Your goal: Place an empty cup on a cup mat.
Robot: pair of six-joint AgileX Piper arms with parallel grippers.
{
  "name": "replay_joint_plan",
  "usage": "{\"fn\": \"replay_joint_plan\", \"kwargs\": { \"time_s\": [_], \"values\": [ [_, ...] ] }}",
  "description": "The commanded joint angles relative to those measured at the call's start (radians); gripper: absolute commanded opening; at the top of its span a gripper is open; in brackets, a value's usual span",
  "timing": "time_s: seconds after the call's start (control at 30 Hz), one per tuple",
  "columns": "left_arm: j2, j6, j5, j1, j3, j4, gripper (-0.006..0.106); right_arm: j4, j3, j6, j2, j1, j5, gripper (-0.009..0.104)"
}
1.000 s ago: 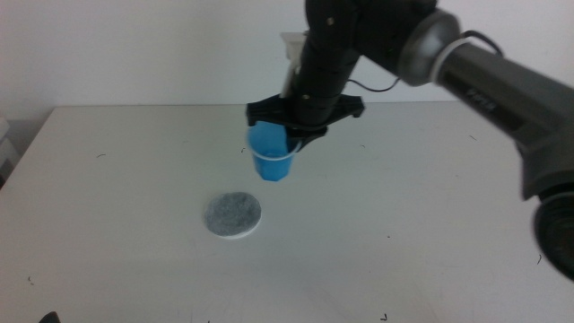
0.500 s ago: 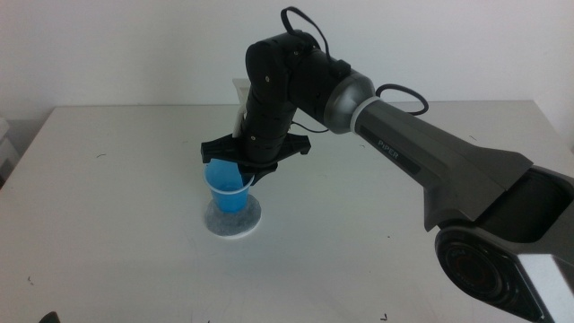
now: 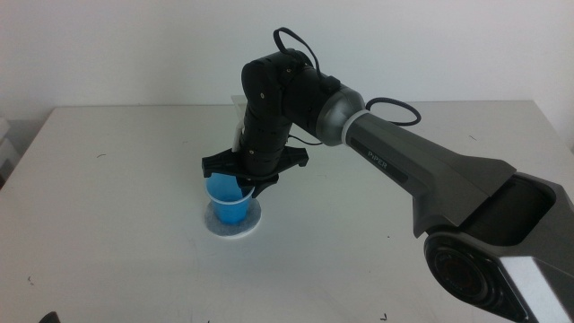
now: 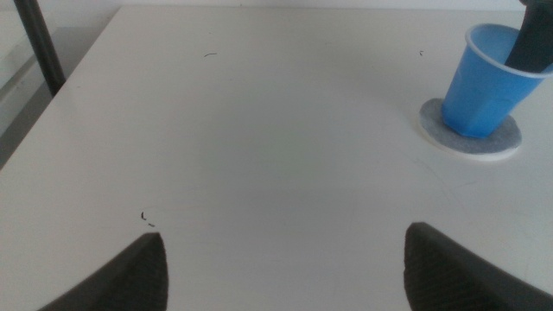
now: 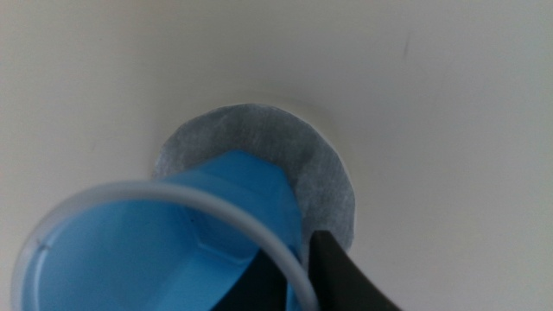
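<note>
The blue cup point(image 3: 228, 199) stands with its base on the grey cup mat point(image 3: 238, 225), left of the table's centre, and leans a little. My right gripper point(image 3: 240, 182) comes in from the right and is shut on the cup's rim. In the right wrist view I look into the empty cup point(image 5: 147, 250), with the mat point(image 5: 259, 142) under it and one dark jaw beside the rim. The left wrist view shows the cup point(image 4: 482, 82) on the mat point(image 4: 471, 140) from the side. My left gripper point(image 4: 285, 238) is open and empty, low near the table's front left.
The white table point(image 3: 404, 197) bears only small dark marks. A pale part of the right arm shows behind its dark wrist. The table's left edge and a dark pole point(image 4: 39, 43) show in the left wrist view.
My right gripper carried the cup left and down from above the table's middle onto the mat. Over the last half second it lowered slightly. The left arm has not moved.
</note>
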Motion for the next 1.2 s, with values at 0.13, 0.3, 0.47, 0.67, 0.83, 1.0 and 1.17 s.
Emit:
{"fn": "replay_joint_plan", "kwargs": {
  "time_s": [0.13,0.3,0.47,0.67,0.83,1.0,1.17],
  "values": [
    [-0.011,-0.011,-0.068,0.001,-0.006,0.0,0.105,-0.022,-0.033,-0.023,-0.079,0.004,0.051,0.036],
    [-0.011,-0.011,-0.068,0.001,-0.006,0.0,0.105,-0.055,-0.034,-0.015,-0.116,0.004,0.051,0.062],
    [-0.011,-0.011,-0.068,0.001,-0.006,0.0,0.105,-0.075,-0.034,-0.015,-0.193,0.004,0.051,0.077],
    [-0.011,-0.011,-0.068,0.001,-0.006,0.0,0.105,-0.136,0.069,-0.016,-0.365,-0.006,0.051,0.078],
    [-0.011,-0.011,-0.068,0.001,-0.006,0.0,0.105,-0.19,0.232,-0.015,-0.563,-0.036,0.046,0.078],
    [-0.011,-0.011,-0.068,0.001,-0.006,0.0,0.105,-0.23,0.425,0.002,-0.776,-0.088,0.029,0.078],
    [-0.011,-0.011,-0.068,0.001,-0.006,0.0,0.105,-0.235,0.629,0.026,-0.992,-0.175,-0.024,0.078]
  ]
}}
